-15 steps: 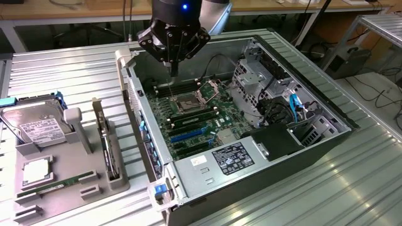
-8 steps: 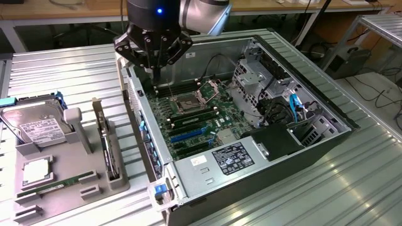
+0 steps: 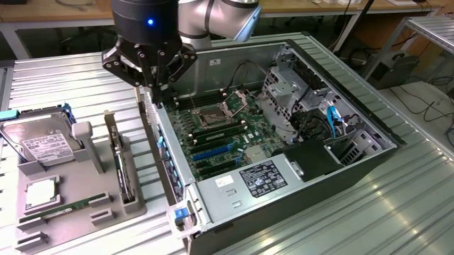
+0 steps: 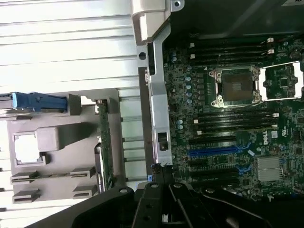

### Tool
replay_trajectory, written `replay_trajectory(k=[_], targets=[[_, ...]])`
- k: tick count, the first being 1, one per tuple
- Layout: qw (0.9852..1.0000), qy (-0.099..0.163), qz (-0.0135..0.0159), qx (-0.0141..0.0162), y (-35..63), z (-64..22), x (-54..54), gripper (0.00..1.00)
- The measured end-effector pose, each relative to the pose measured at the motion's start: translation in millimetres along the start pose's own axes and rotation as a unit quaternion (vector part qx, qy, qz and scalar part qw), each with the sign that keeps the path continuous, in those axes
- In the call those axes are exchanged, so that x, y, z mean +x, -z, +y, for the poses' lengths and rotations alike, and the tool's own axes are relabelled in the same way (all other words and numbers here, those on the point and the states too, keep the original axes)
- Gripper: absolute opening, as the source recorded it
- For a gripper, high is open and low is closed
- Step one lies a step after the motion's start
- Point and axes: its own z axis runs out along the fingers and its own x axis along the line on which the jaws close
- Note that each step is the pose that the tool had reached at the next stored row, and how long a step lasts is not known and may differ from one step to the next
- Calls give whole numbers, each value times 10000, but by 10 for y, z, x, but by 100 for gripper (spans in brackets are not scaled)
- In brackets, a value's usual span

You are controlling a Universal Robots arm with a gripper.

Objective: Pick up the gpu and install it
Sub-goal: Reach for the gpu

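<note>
– While the gripper (image 3: 156, 95) is held over the case (image 3: 234, 56) edge, where is the gpu (image 3: 122, 164) seen?
– It is stood on edge in a slot of the grey tray (image 3: 82, 183), beside the case, apart from the gripper. Nothing is gripped; the fingers (image 3: 152, 85) are pressed together.
– Any writing?
– "DELL" is read on the motherboard (image 4: 228, 118). A white label is seen on the drive (image 3: 42, 144) and a dark one on the power supply (image 3: 262, 178); their print cannot be read.
</note>
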Motion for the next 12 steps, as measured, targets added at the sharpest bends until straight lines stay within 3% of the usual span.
replay_trajectory(k=[12], targets=[[10000, 0, 0, 5, -67, -165, 451, 11]])
